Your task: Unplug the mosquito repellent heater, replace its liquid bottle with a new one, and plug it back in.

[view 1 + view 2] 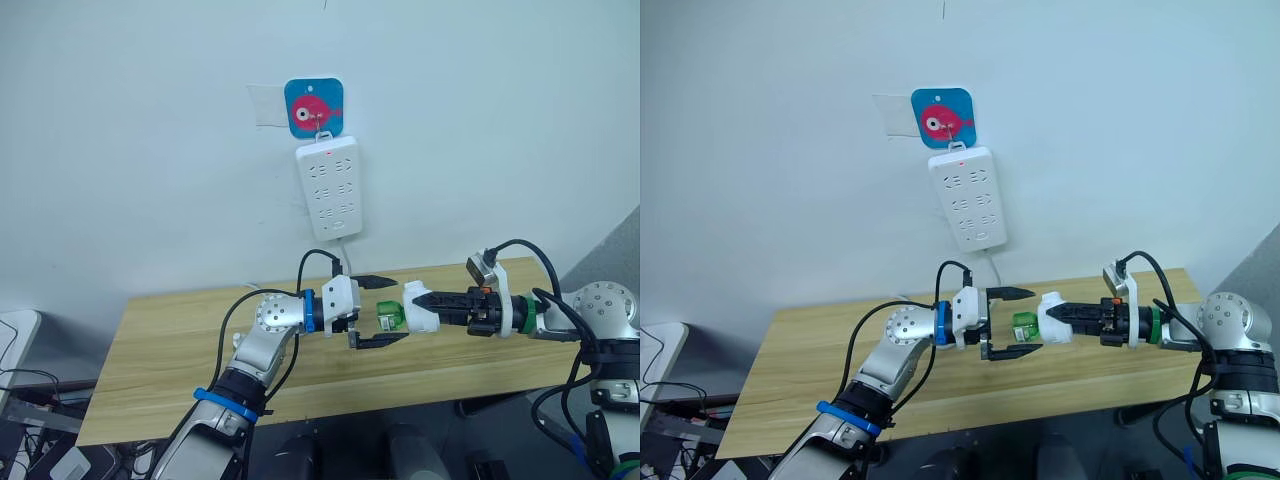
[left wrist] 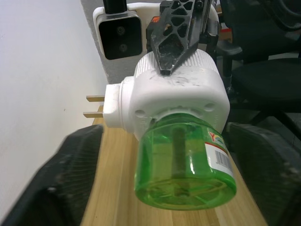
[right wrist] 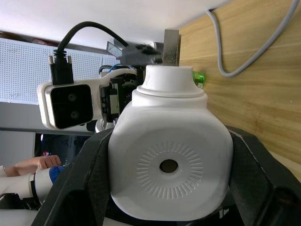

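Note:
The mosquito repellent heater (image 1: 420, 305), a small white rounded unit, hangs in the air above the wooden table (image 1: 170, 340), with my right gripper (image 1: 428, 302) shut on its body. Its vent hole faces the right wrist camera (image 3: 168, 165), and its two metal prongs (image 2: 94, 106) are bare. A green liquid bottle (image 2: 186, 165) sits in the heater and points toward my left arm. My left gripper (image 1: 393, 311) is open, with one black finger above the bottle and one below, neither touching it.
A long white power strip (image 1: 330, 187) hangs on the wall under a blue fish sign (image 1: 314, 107), and its grey cable (image 3: 244, 52) runs down to the table. A person's hand (image 3: 35, 165) shows in the right wrist view, past the table.

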Controlling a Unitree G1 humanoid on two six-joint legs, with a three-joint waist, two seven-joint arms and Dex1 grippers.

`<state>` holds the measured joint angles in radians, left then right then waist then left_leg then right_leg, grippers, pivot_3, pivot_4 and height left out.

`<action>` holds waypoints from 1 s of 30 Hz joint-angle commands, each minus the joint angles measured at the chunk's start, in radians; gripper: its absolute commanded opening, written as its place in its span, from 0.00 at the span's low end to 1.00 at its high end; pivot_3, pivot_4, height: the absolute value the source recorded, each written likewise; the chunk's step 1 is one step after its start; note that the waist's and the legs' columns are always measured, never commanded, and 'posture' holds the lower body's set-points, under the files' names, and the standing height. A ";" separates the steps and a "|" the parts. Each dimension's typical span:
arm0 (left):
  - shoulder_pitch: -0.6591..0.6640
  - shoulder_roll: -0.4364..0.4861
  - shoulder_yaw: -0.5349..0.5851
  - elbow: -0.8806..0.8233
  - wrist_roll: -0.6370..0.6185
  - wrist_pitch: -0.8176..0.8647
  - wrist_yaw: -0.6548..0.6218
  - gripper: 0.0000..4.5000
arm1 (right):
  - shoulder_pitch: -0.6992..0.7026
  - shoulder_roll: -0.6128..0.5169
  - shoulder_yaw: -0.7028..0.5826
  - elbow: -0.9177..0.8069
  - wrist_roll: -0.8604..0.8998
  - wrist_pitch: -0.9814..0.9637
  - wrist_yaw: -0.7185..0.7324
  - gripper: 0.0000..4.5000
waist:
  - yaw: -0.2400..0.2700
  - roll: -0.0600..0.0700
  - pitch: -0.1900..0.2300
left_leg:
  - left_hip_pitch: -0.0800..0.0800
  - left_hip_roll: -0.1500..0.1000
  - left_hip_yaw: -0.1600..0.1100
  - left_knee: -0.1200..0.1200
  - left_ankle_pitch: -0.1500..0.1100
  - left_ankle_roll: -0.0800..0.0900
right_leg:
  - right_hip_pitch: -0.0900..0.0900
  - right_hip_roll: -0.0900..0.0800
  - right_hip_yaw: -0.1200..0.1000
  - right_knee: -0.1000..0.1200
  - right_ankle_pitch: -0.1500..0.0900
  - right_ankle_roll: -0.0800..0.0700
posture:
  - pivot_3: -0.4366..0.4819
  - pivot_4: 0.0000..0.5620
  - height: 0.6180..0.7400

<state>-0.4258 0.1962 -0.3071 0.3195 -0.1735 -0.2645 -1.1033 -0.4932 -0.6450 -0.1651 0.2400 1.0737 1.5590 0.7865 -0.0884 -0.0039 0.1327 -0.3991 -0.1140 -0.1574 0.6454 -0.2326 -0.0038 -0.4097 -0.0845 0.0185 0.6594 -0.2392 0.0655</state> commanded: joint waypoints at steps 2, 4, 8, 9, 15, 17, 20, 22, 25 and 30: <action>0.004 0.007 0.013 -0.058 -0.034 0.015 -0.007 1.00 | -0.023 0.004 -0.032 -0.017 0.010 0.012 0.022 0.66 | 0.000 0.000 0.000 | 0.000 0.000 0.000 0.000 0.000 0.000 | 0.000 0.000 0.000 0.000 0.000 0.000 | 0.31 0.17 1.00; 0.007 0.010 0.011 -0.056 -0.023 -0.010 0.002 1.00 | -0.029 0.007 -0.040 -0.011 0.015 0.022 0.020 0.66 | 0.000 0.000 0.000 | 0.000 0.000 0.000 0.000 0.000 0.000 | 0.000 0.000 0.000 0.000 0.000 0.000 | 0.31 0.17 1.00; 0.014 0.019 0.002 -0.044 -0.006 -0.058 -0.002 1.00 | -0.040 0.014 -0.058 -0.003 0.017 0.043 0.014 0.66 | 0.001 0.000 0.000 | 0.000 0.000 0.000 0.000 0.000 0.000 | 0.000 0.000 0.000 0.000 0.000 0.000 | 0.31 0.17 1.00; 0.016 0.019 0.003 -0.043 -0.007 -0.060 0.000 1.00 | -0.042 0.014 -0.060 -0.003 0.015 0.047 0.015 0.66 | 0.001 0.000 0.000 | 0.000 0.000 0.000 0.000 0.000 0.000 | 0.000 0.000 0.000 0.000 0.000 0.000 | 0.31 0.17 1.00; 0.015 0.016 0.011 -0.030 0.005 -0.129 0.020 1.00 | -0.044 0.015 -0.068 0.002 0.018 0.055 0.014 0.66 | 0.001 0.000 0.000 | 0.000 0.000 0.000 0.000 0.000 0.000 | 0.000 -0.001 0.000 0.000 0.000 0.000 | 0.31 0.17 1.00; 0.005 0.009 0.017 -0.019 0.001 -0.136 0.028 1.00 | -0.039 0.017 -0.069 -0.002 0.017 0.055 0.012 0.66 | 0.001 0.000 0.000 | 0.000 0.000 0.000 0.000 0.000 0.000 | 0.000 -0.001 0.000 0.000 0.000 0.000 | 0.31 0.18 1.00; 0.001 0.011 0.016 -0.013 -0.005 -0.137 0.029 0.91 | -0.035 0.018 -0.072 -0.003 0.016 0.055 0.010 0.66 | 0.001 0.000 0.000 | 0.000 0.000 0.000 0.000 0.000 0.000 | 0.000 -0.001 0.000 0.000 0.000 0.000 | 0.31 0.18 1.00; 0.001 0.015 0.016 -0.012 -0.007 -0.134 0.026 0.80 | -0.034 0.017 -0.074 -0.002 0.017 0.055 0.009 0.66 | 0.001 0.000 0.000 | 0.000 0.000 0.000 0.000 0.000 0.000 | 0.000 -0.001 0.000 0.000 0.000 0.000 | 0.31 0.18 1.00; 0.002 0.020 0.019 -0.010 -0.009 -0.129 0.027 0.58 | -0.036 0.015 -0.079 0.002 0.018 0.055 0.008 0.66 | 0.001 0.000 0.000 | 0.000 0.000 0.000 0.000 0.000 0.000 | 0.000 -0.001 0.000 0.000 0.000 0.000 | 0.30 0.18 1.00; 0.008 0.019 0.017 -0.022 -0.016 -0.118 0.023 0.51 | -0.030 0.012 -0.080 -0.005 0.021 0.055 0.007 0.66 | 0.000 0.000 0.000 | 0.000 0.000 0.000 0.000 0.000 0.000 | 0.000 -0.001 0.000 0.000 0.000 0.000 | 0.30 0.18 1.00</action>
<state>-0.4097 0.2114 -0.3111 0.3211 -0.1694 -0.3804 -1.0894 -0.5202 -0.6254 -0.2159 0.2481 1.0737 1.6065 0.7837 -0.0880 -0.0039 0.1324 -0.3991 -0.1144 -0.1574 0.6455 -0.2327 -0.0037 -0.4095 -0.0852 0.0183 0.6595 -0.2392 0.0655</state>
